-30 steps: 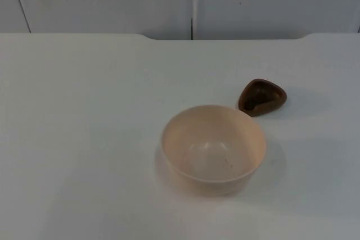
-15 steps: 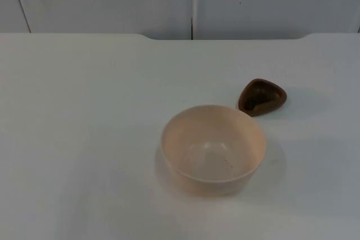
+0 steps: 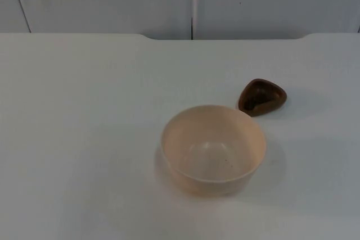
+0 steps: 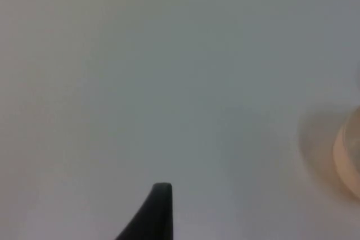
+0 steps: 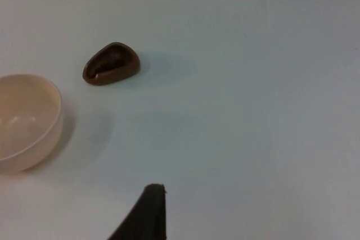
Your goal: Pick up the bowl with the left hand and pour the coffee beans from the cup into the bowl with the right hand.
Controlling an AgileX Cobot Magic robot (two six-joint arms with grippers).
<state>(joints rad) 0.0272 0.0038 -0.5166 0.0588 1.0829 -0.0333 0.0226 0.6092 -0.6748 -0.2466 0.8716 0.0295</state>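
Bowl (image 3: 212, 149) sits upright near the middle of the white table (image 3: 84, 111) with the small brown cup (image 3: 261, 97) just behind it to the right, nothing lifted, so this looks like the very start, the left arm already moving and only the right one waiting off to the side. Next up the left gripper (image 4: 160, 209) has to cross bare table to the bowl's rim, well apart from it right now. The right gripper (image 5: 149, 209) looks onto cup and bowl from a distance; can't tell how far either set of jaws is open, and neither seems to hold anything.
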